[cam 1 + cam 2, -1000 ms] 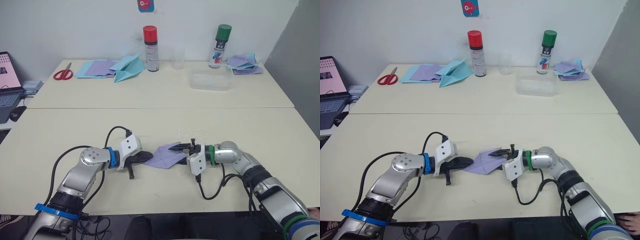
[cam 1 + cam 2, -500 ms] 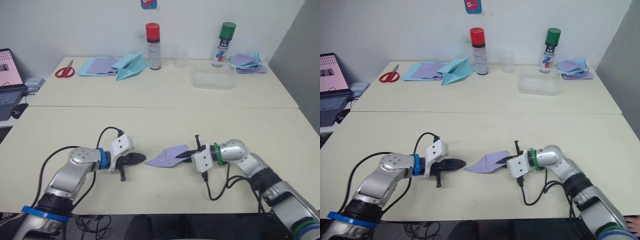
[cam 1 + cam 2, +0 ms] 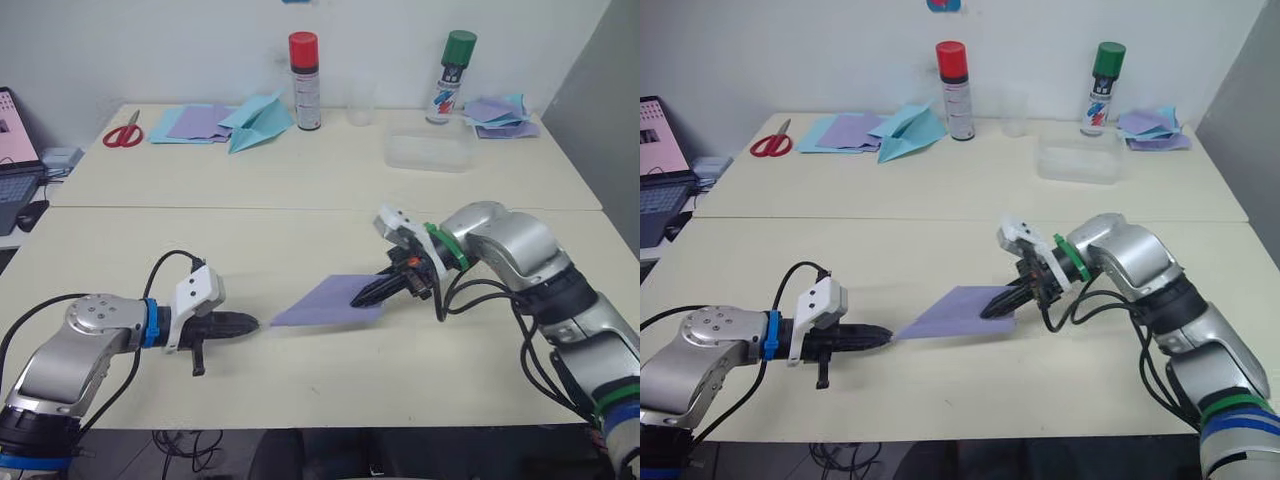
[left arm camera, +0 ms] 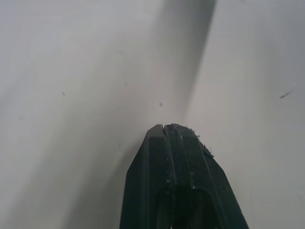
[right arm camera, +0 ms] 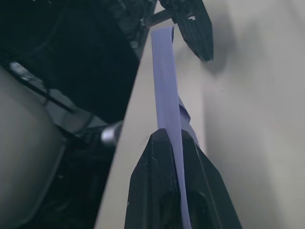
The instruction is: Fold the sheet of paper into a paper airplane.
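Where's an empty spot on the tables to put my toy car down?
Bare tabletop lies between the clear tray and the right gripper, and between the left gripper and the table seam. The far edge is crowded: scissors, paper stacks, spray cans.

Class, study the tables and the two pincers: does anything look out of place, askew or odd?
Only one thing stands out: the purple sheet of paper hangs clear of the table, pinched at one corner by the right pincer. The left pincer, shut, has no grip on it.
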### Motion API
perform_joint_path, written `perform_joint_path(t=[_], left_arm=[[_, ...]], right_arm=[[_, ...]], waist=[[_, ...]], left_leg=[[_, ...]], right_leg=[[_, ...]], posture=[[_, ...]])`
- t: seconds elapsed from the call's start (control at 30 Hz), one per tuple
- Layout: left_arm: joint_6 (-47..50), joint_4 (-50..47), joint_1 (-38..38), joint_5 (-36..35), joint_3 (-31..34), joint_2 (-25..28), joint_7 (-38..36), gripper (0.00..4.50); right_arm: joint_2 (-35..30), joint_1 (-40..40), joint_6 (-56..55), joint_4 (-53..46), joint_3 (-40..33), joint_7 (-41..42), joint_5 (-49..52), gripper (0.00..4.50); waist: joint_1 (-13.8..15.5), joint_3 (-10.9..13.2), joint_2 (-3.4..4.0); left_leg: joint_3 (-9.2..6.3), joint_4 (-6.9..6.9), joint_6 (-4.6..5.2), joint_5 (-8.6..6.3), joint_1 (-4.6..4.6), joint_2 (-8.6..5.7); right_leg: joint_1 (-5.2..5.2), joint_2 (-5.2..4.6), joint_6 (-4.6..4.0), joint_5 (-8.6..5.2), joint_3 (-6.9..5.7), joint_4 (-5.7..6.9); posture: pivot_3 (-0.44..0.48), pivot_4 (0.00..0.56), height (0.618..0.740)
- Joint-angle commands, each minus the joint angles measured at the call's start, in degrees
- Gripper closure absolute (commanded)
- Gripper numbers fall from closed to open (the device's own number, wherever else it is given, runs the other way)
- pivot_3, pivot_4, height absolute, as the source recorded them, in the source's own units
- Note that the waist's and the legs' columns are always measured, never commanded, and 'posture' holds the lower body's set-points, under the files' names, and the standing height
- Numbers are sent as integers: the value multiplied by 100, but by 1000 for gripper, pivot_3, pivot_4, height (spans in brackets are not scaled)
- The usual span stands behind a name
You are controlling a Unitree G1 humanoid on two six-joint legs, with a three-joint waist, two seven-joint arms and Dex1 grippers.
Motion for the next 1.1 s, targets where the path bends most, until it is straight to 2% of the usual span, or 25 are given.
perform_joint_path(t=[0.03, 0.17, 0.33, 0.53, 0.87, 1.1], left_arm=[[124, -515, 321, -210, 268, -21, 160, 4500], [174, -725, 579, -230, 300, -62, 333, 4500], [273, -890, 679, -300, 362, -102, 520, 4500], [372, -1068, 684, -409, 413, -116, 657, 4500], [376, -1013, 227, -417, 258, -187, 716, 4500], [318, -933, -178, -408, 117, -267, 716, 4500]], right_arm=[[-120, -362, 646, 296, 355, 561, 309, 4487], [-20, -462, 23, 1070, 1140, 577, -32, 4487], [452, -653, -677, 2270, 1552, 577, -460, 4487], [961, -670, -1234, 3239, 1342, 573, -1038, 4487], [1332, -560, -1799, 3849, 788, 378, -1747, 4487], [1416, -785, -1823, 4178, 413, 401, -2057, 2225]], waist=[[1, 0, 0], [-1, 0, -1], [-8, 2, 3], [-5, 1, 1], [-11, 1, 1], [-5, 1, 1]], left_leg=[[0, 6, 0, 0, -15, 0], [-11, 52, 5, -3, -66, 7], [-7, 76, 5, -3, -70, 4], [-5, 88, 5, -3, -66, 2], [-7, 92, 4, -2, -63, -3], [-7, 105, 4, -2, -60, -2]], right_leg=[[-11, -3, 0, 0, -3, -1], [-40, -2, 0, 1, -24, 10], [-38, -1, 11, 7, -19, 13], [-38, 0, 29, 18, -14, 35], [-42, 1, 28, 18, -14, 64], [-43, 4, 28, 18, -16, 87]], posture=[[0, 150, 740], [0, 150, 740], [0, 150, 740], [0, 150, 740], [0, 150, 740], [0, 150, 740]])
